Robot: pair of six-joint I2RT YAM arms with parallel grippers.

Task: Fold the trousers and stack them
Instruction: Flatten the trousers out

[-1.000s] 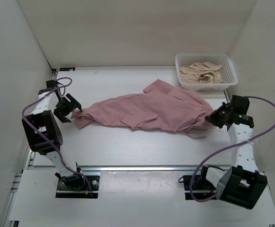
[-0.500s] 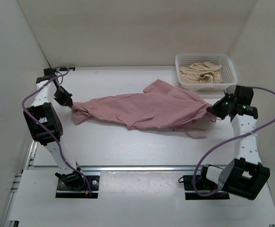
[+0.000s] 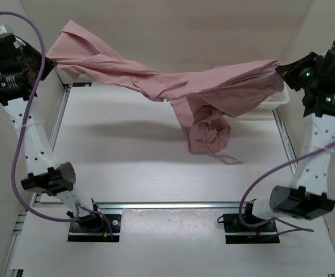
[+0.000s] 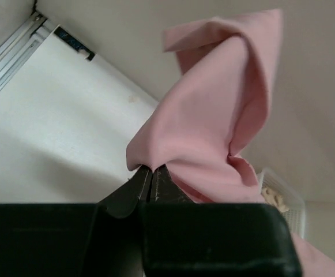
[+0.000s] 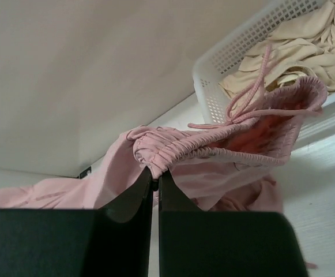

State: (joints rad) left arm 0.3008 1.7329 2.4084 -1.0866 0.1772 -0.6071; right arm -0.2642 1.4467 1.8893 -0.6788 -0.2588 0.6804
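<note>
The dusty-pink trousers (image 3: 173,83) hang stretched in the air between both raised arms, with a loose leg drooping in the middle down to the table. My left gripper (image 3: 47,57) is shut on the leg end (image 4: 207,121) at the upper left. My right gripper (image 3: 282,70) is shut on the gathered elastic waistband (image 5: 213,144) at the upper right, its drawstring (image 5: 245,101) dangling. In both wrist views the jaws pinch the cloth at their tips, the left gripper (image 4: 151,168) and the right gripper (image 5: 155,172).
A white mesh basket (image 3: 279,99) with beige clothes (image 5: 300,49) stands at the back right, partly hidden behind the trousers. White walls close the table (image 3: 115,150) on three sides. A metal rail (image 3: 167,205) runs along the front by the arm bases.
The left gripper shut on the leg end. Both arms lifted high and apart, raising the trousers off the table so they hang stretched between them.
</note>
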